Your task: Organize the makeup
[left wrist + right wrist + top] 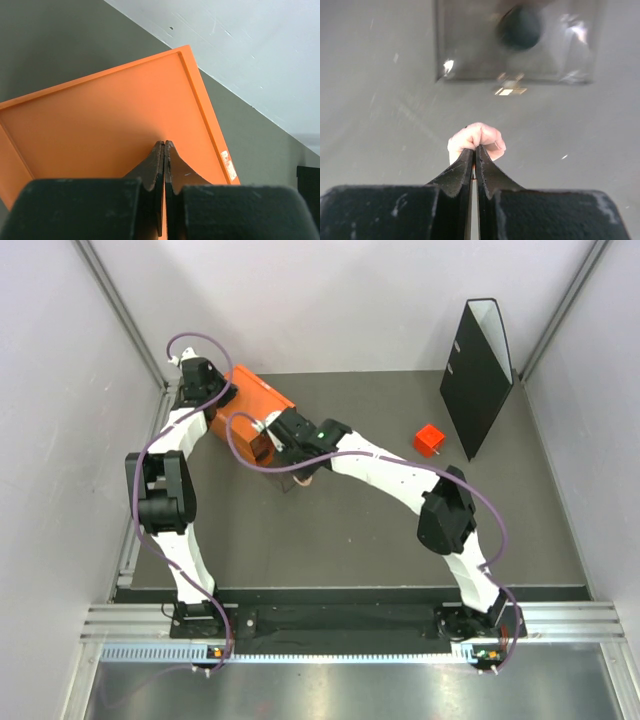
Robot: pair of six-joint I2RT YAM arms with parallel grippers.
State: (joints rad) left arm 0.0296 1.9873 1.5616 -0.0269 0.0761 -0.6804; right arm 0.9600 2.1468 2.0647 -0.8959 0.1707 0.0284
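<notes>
Top external view, from the left: the left gripper (pixel 164 144) rests its 2 closed fingers, gripping nothing, on the flat top of the orange drawer box (pixel 258 395). It is probably there to pin the box down while the other arm works.

Just in front of the box, the right gripper (pixel 474 149) has its jaws pressed narrow on a pink makeup piece (pixel 475 136). The piece is soft-looking and pale pink, squeezed into rounded folds at the fingertips. It hangs over bare table (pixel 350 530), just short of a clear tray (pixel 470 60) beyond it, which seems to be where it is headed. A dark round disc (pixel 520 25) already lies in that tray, too blurred to describe further.

Well off to the right, a red cube (pixel 429 439) sits near a black file holder (pixel 480 360).
</notes>
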